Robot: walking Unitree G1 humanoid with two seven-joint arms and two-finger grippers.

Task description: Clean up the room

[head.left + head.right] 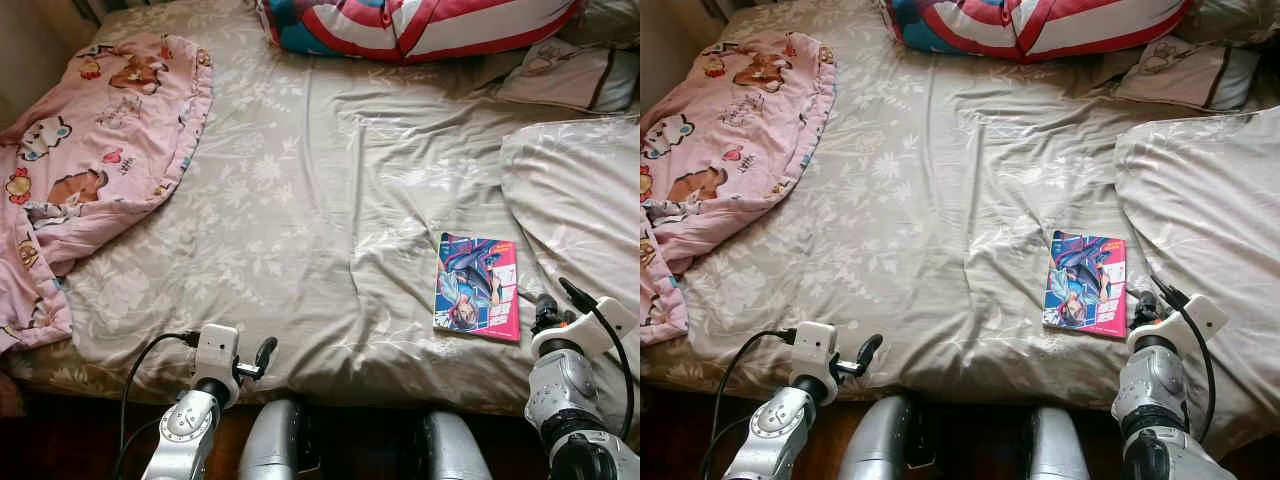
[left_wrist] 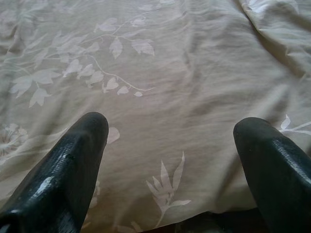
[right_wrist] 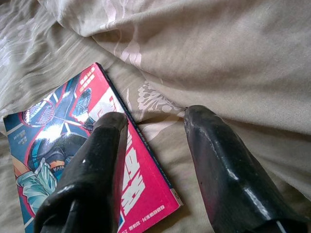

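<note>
A comic book (image 1: 477, 286) with a blue and pink cover lies flat on the beige floral bed sheet (image 1: 300, 200), toward the front right. My right gripper (image 1: 540, 308) sits just beyond the book's right edge and is open. In the right wrist view one finger (image 3: 104, 145) hovers over the book (image 3: 58, 145) near its spine edge, and the other finger is over the sheet beside a duvet fold. My left gripper (image 1: 262, 358) is open at the bed's front edge, with nothing between its fingers (image 2: 73, 160).
A pink cartoon blanket (image 1: 90, 150) is bunched over the bed's left side. A red, white and blue striped pillow (image 1: 420, 25) and a small beige pillow (image 1: 570, 75) lie at the head. A beige duvet (image 1: 580, 190) covers the right side.
</note>
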